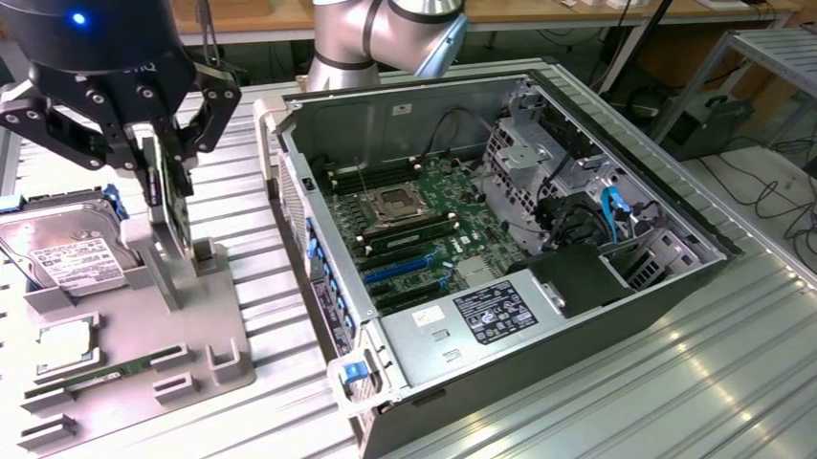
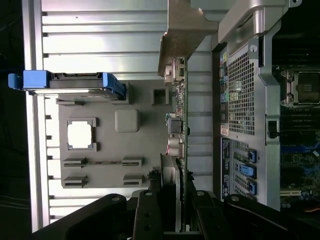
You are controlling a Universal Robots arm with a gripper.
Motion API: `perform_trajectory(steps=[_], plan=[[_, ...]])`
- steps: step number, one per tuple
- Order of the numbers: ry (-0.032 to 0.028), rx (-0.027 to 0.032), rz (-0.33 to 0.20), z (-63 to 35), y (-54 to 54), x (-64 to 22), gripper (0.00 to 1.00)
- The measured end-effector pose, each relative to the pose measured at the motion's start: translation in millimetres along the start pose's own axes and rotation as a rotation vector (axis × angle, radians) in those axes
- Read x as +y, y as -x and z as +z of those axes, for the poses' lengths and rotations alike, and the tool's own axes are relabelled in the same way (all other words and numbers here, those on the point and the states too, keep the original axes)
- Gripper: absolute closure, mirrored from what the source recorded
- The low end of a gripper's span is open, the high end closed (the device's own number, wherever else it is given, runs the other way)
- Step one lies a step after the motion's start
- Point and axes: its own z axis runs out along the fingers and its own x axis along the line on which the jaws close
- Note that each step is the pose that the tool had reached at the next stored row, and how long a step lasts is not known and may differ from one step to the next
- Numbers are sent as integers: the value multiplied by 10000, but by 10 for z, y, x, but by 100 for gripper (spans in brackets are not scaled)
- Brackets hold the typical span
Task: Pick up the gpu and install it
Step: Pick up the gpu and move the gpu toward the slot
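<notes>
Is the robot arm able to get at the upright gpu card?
Likely yes: the end effector is closed on the gpu at its upper edge, with nothing in between.

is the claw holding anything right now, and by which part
The claw is shut on the gpu, pinching the upright card's upper edge, away from its metal bracket end.

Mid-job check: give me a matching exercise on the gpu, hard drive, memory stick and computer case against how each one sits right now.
Things:
1. gpu
2. hard drive
3. memory stick
4. computer case

States:
A. green, standing on edge in the grey tray
B. open, at the exterior view's right
C. upright, gripped by the hand
D. blue-framed, at the exterior view's left edge

Pairs: 1-C, 2-D, 3-A, 4-B
</notes>
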Motion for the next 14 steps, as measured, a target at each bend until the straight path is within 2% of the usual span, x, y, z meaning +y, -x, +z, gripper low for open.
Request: perform_trajectory(steps=[7,14], plan=[[4,6,-143,-42,1,2,73],[4,4,-155,-209,5,9,73]])
